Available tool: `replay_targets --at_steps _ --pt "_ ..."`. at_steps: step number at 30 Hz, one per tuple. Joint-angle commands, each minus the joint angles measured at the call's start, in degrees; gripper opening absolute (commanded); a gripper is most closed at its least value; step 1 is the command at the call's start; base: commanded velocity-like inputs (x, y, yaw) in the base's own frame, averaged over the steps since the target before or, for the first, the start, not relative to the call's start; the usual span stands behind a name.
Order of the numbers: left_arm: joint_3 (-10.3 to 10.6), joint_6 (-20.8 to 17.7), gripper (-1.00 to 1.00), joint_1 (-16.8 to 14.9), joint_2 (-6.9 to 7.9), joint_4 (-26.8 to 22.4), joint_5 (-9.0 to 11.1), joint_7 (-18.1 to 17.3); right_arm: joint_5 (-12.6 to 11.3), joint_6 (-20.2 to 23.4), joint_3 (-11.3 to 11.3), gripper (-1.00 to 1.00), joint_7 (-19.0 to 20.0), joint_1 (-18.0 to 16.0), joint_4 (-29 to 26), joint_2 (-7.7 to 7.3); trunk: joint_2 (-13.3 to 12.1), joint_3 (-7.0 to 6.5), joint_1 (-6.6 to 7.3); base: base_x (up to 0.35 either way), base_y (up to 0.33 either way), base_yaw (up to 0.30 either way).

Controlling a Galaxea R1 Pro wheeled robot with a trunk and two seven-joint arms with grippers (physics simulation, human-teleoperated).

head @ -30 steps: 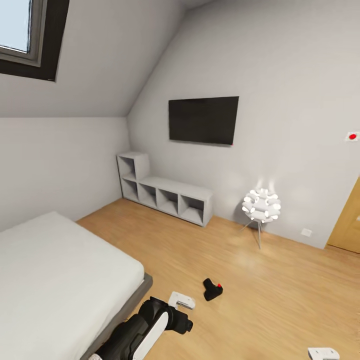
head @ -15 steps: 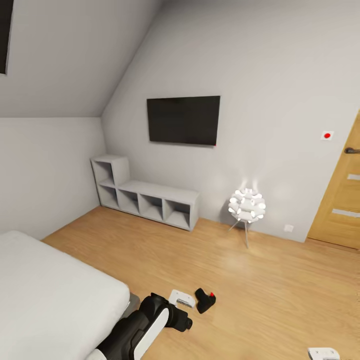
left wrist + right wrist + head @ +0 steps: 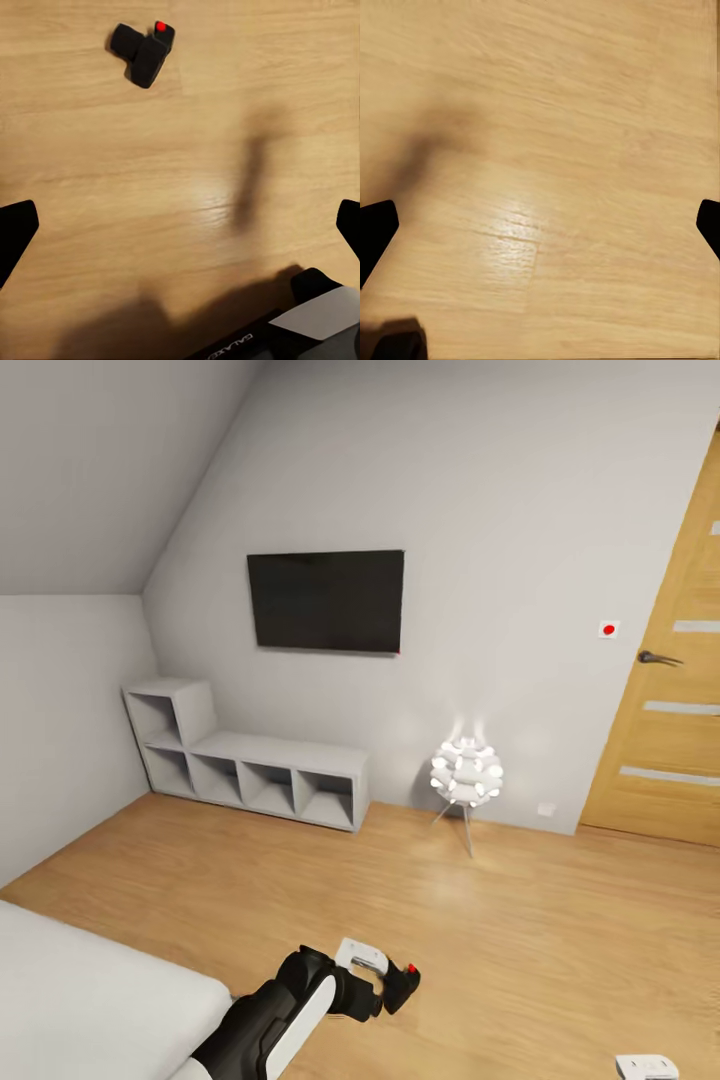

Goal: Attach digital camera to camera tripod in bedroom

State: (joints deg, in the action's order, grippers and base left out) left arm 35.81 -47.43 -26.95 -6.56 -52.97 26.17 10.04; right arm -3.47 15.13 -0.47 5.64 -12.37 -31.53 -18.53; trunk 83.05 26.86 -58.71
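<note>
The digital camera (image 3: 405, 986) lies on the light wood floor, a small black box with a red dot on its top corner. In the head view it sits just right of my left gripper (image 3: 361, 961), partly behind the arm. In the left wrist view the digital camera (image 3: 142, 49) rests well ahead of the left gripper (image 3: 180, 229), whose dark fingertips (image 3: 15, 232) stand wide apart with bare floor between them. My right gripper (image 3: 646, 1068) hangs low at the lower right; in its wrist view the right gripper (image 3: 540, 229) is open over bare floor. The camera tripod is out of view.
A white bed (image 3: 90, 1000) fills the lower left. White cubby shelving (image 3: 250, 770) and a wall TV (image 3: 325, 600) line the far wall, with a white ball lamp (image 3: 466, 775) on thin legs. An orange-brown door (image 3: 665, 730) and a red dot wall switch (image 3: 608, 628) are at right.
The whole head view has swung to the right: the window slid off left, the bed slid left, and the door came further in at right. The digital camera now appears closer to my left gripper.
</note>
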Motion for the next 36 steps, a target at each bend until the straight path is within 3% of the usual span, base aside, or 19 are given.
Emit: replay_targets --at_steps 1,30,36 --pt "0.1 -0.1 1.00 0.0 0.03 -0.1 0.6 0.6 -0.4 0.3 -0.1 1.00 0.1 0.0 -0.1 -0.01 0.0 0.06 -0.02 0.149 0.104 -0.268" --pt "-0.6 0.4 1.00 0.1 0.90 -0.1 0.8 1.5 -0.4 0.3 -0.1 1.00 0.1 0.0 -0.1 0.01 0.0 0.06 -0.02 0.025 0.015 -0.268" --pt "-2.4 0.4 1.00 0.1 1.06 -0.1 0.8 1.5 -0.4 0.3 -0.1 1.00 0.2 0.0 -0.1 -0.01 0.0 0.06 -0.02 0.172 0.099 -0.268"
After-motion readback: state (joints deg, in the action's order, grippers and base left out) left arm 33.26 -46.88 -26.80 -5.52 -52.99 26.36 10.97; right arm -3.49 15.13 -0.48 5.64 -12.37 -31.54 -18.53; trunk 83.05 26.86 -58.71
